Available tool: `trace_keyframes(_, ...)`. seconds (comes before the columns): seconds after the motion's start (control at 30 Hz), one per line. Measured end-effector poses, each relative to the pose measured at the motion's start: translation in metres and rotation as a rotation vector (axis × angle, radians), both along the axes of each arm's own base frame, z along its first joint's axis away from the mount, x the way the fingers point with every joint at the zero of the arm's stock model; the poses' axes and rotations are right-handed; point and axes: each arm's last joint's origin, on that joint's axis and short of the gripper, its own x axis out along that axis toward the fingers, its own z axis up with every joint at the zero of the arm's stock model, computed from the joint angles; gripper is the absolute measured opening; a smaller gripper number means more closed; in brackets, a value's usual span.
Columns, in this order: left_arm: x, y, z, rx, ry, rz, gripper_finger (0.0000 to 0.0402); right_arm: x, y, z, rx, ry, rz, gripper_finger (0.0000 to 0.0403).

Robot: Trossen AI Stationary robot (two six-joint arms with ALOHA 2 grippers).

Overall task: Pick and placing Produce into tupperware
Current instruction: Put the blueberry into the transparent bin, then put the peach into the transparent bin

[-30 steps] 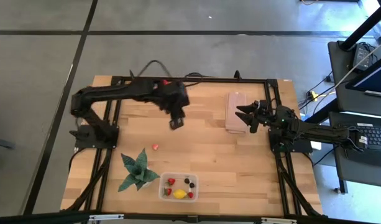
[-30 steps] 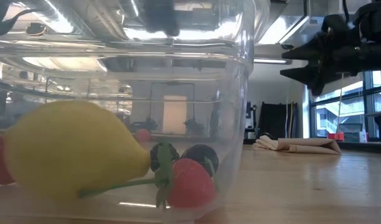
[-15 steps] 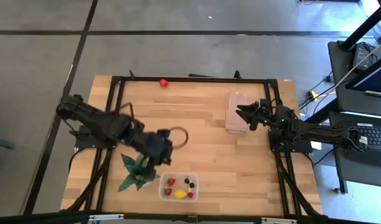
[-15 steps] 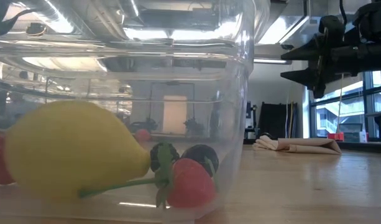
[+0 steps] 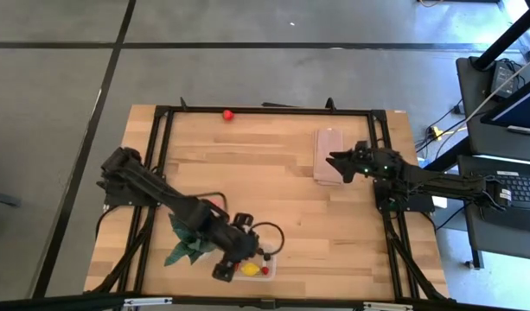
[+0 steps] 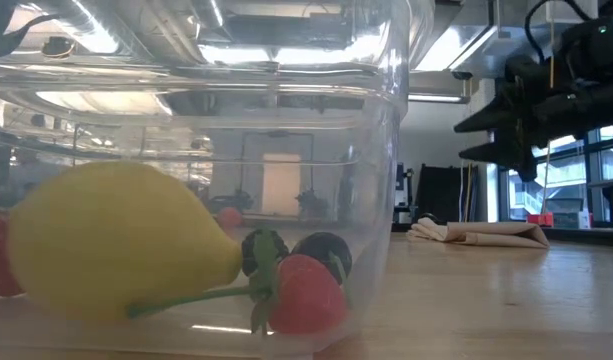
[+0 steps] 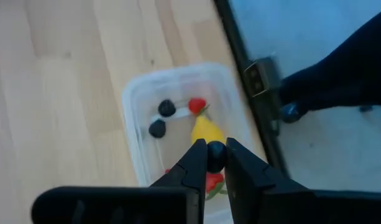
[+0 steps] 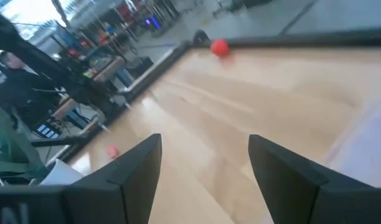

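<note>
Our left arm has swung down from the far side of the table to the near edge. The clear tupperware sits at that near edge, just beside the green plant. Inside it we see a yellow lemon, red strawberries and dark berries. Our left gripper hangs right above the box, fingers pressed together on a small dark berry. A round red fruit lies at the far edge. Our right gripper waits above the beige cloth, fingers apart.
</note>
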Motion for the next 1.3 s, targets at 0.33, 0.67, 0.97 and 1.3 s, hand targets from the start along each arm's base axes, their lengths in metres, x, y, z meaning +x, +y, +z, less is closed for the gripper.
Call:
trace_keyframes(0.33,0.034,-0.015,-0.073,-0.014,0.196,-0.046,0.0027,-0.001,0.000,-0.003,0.071,0.010,-0.013,0.0243)
trace_keyframes(0.67,0.039,-0.011,-0.080,-0.050,0.229,-0.057,0.0073,-0.001,0.000,-0.003,0.095,0.000,-0.018,0.0243)
trace_keyframes(0.97,0.040,-0.009,-0.080,-0.010,0.206,-0.034,0.0082,-0.001,0.000,-0.003,0.091,0.002,-0.017,0.0243)
trace_keyframes(1.3,0.024,0.014,-0.062,0.044,0.311,0.032,0.0048,-0.001,0.000,-0.003,0.075,0.009,-0.013,0.0243)
